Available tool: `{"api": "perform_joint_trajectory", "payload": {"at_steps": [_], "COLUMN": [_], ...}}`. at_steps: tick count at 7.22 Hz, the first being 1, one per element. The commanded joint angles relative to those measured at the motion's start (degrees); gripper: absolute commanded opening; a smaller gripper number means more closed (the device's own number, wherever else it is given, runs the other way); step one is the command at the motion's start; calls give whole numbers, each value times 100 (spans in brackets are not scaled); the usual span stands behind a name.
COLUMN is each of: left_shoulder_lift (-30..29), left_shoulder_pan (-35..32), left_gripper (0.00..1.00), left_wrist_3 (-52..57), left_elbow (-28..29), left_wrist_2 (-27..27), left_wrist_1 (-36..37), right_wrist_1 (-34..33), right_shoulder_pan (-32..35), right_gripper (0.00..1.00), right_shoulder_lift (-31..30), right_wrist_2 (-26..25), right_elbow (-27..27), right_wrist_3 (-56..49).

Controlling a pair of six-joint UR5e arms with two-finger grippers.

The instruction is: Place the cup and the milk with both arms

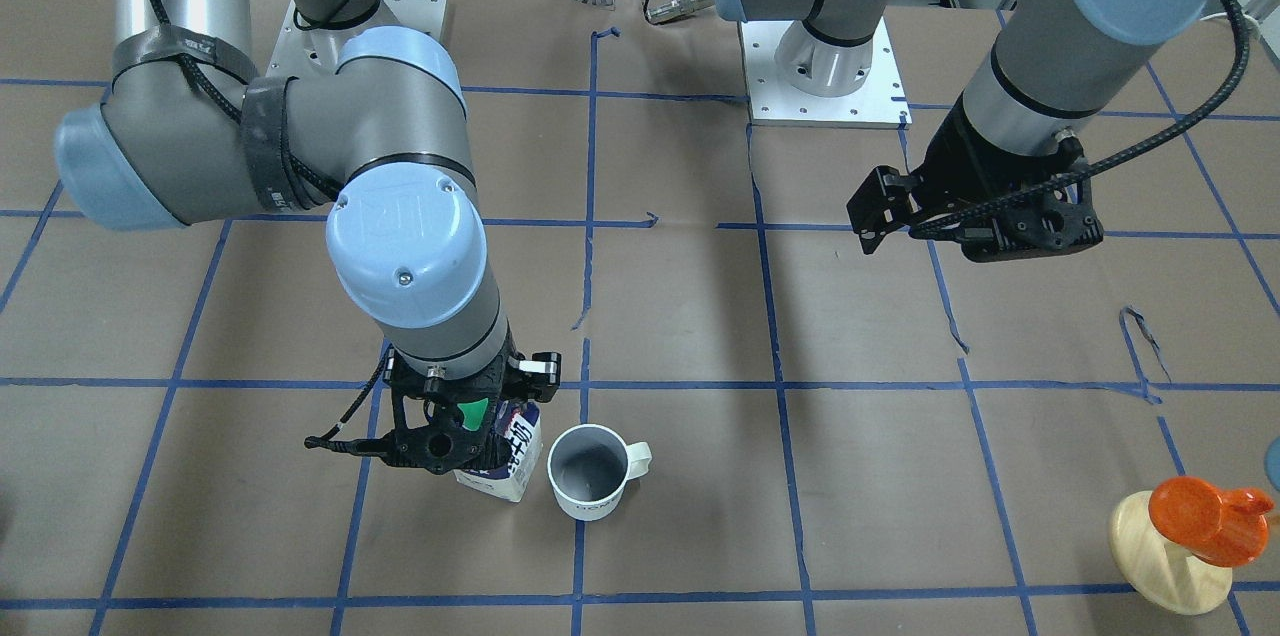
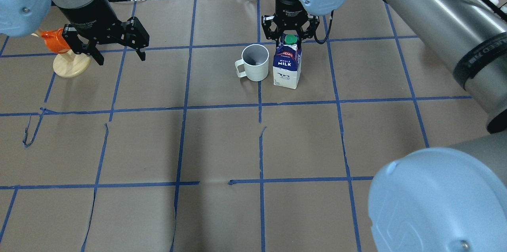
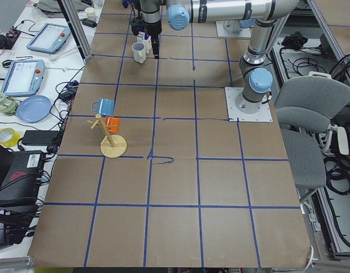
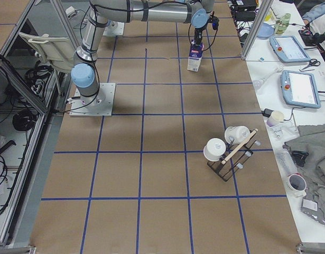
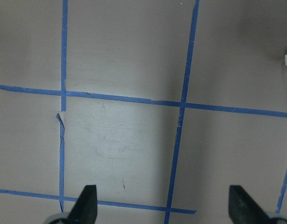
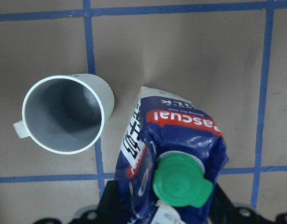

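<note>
Milk carton (image 2: 286, 65), upright beside the mug (image 2: 255, 63) near the surface's far edge, is pinched around its gable by my right end effector (image 2: 290, 35); crushable, sloshing cardboard, probably best squeezed gently across its flat walls.

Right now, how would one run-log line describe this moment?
right gripper around milk top, grip unclear | milk upright on table beside cup, apart | left gripper open, empty
</note>
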Motion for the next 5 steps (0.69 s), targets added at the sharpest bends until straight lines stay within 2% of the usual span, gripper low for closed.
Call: {"api": "perform_joint_trajectory", "payload": {"at_steps": [1, 3, 5], "left_shoulder_lift": [41, 67, 172], "left_shoulder_pan": [3, 3, -6], "left_gripper": [100, 100, 100], "left_wrist_3": [0, 0, -35], "left_elbow": [-180, -111, -58], "left_wrist_2": [0, -35, -96], "left_wrist_1": [228, 551, 624], "right_wrist_1": [8, 78, 420], "right_shoulder_pan": [-6, -24, -42], "right_gripper": [100, 100, 100], "right_shoulder_lift": [-42, -444, -1023], "right_wrist_2": [-5, -74, -92], "right_elbow": [3, 20, 151], "right_wrist_3": [-6, -15, -41]}}
